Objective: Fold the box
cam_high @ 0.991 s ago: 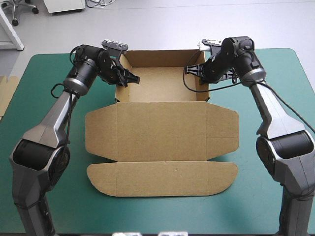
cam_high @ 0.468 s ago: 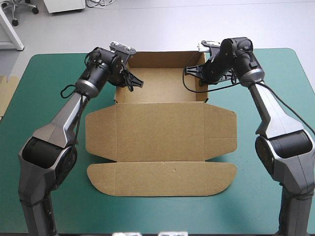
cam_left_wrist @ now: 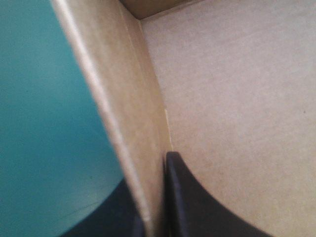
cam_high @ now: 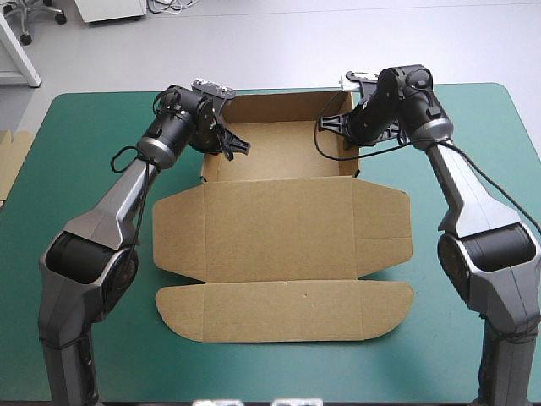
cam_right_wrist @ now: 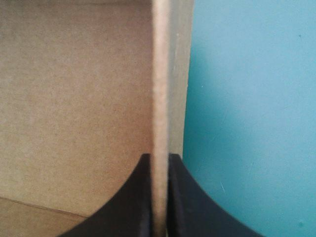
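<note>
The brown box [cam_high: 283,224] stands as an open tray at the table's far side, walls raised, with its lid flat toward the near edge. My left gripper [cam_high: 221,139] is shut on the box's left wall [cam_left_wrist: 129,123], one finger inside the tray and one outside over the teal-green cover. My right gripper [cam_high: 348,127] is shut on the right wall [cam_right_wrist: 160,98] the same way, the board edge standing between its black fingers [cam_right_wrist: 185,197]. The tray floor [cam_left_wrist: 237,89] shows bare inside.
More brown board [cam_high: 10,161] shows at the table's left edge. The lid's front flap [cam_high: 283,311] reaches toward the near edge. Bare teal-green cover [cam_high: 76,144] lies on both sides of the box.
My left gripper has moved right along the far left corner, and the whole box has shifted a little to the right with it. The right gripper has held its place on the right wall.
</note>
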Robot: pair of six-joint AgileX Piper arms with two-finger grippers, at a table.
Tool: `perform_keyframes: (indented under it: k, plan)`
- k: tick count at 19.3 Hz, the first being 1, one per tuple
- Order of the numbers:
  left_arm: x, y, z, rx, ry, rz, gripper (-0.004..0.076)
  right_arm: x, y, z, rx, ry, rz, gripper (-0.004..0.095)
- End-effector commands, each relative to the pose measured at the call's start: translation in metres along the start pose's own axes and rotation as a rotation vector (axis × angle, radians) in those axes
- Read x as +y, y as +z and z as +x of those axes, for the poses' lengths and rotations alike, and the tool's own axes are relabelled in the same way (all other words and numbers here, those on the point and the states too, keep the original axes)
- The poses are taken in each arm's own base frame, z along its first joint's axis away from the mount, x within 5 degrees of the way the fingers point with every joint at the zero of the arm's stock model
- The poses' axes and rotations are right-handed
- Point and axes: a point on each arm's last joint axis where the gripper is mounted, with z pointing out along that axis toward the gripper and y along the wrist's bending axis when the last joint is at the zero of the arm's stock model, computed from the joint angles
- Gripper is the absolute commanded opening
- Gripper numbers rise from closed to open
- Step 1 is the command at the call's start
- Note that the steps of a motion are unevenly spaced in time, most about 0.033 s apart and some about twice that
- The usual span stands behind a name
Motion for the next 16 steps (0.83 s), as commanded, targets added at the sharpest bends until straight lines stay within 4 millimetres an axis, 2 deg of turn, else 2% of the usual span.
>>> perform_keyframes:
  k: [1,6,10,16]
  plan:
    - [0.003,-0.015,-0.002,-0.005,0.056,-0.025,-0.0010,0.005,-0.044,-0.004,-0.105,-0.052,-0.024,-0.0009]
    - [0.007,-0.011,-0.001,0.006,0.021,0.012,-0.0010,0.005,-0.026,-0.005,-0.064,-0.065,-0.031,-0.0009]
    - [0.032,-0.006,0.002,0.021,-0.069,0.057,-0.0010,0.000,0.000,-0.005,-0.017,-0.078,-0.007,0.0002]
    - [0.025,0.018,0.003,0.046,-0.095,0.113,-0.0010,-0.006,0.027,-0.003,0.037,-0.097,0.024,0.0003]
